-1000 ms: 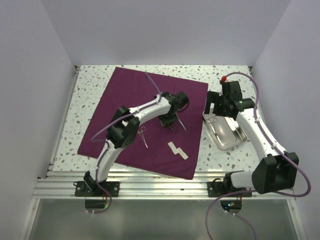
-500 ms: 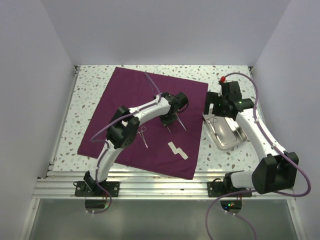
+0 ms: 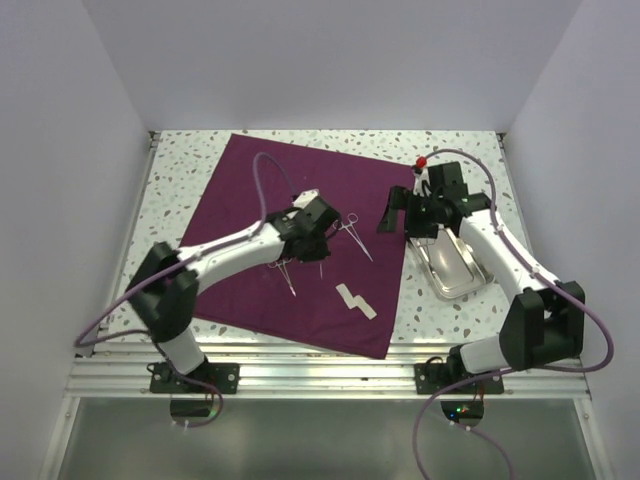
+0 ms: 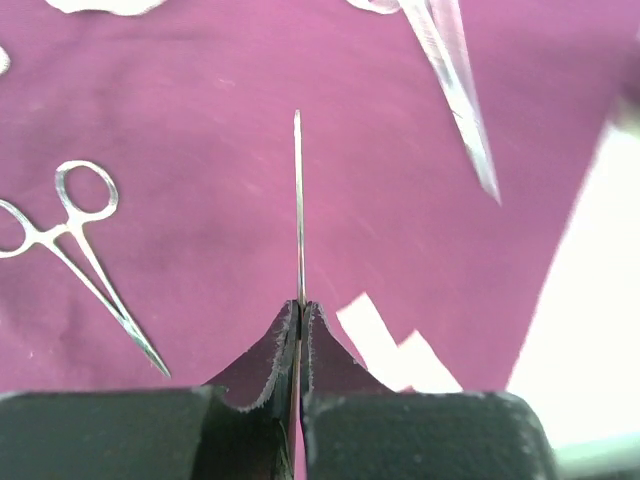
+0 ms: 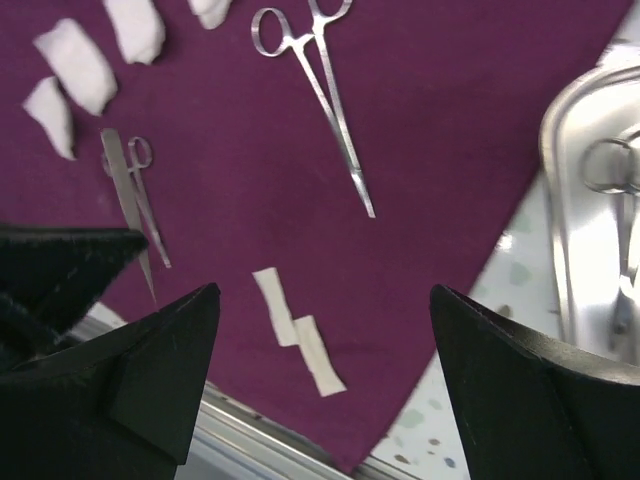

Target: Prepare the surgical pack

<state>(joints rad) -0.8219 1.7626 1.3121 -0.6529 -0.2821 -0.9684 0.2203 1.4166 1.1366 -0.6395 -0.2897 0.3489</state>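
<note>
pack: purple cloth is lying open on the middle of the bench, gauze strips at its 5 o'clock
left end effector: pinching together on a thin metal instrument
right end effector: hanging wide apart at the cloth's 3 o'clock edge
risk: edge-on grip, so the instrument could be twisting loose
vs earlier: left's been pulling toward 9 o'clock and closing; right's been swinging off the tray

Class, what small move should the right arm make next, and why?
Probably move the right gripper left toward the left gripper, to take the thin instrument held there: its jaws are open and empty, and that instrument is already up off the purple cloth.
</note>
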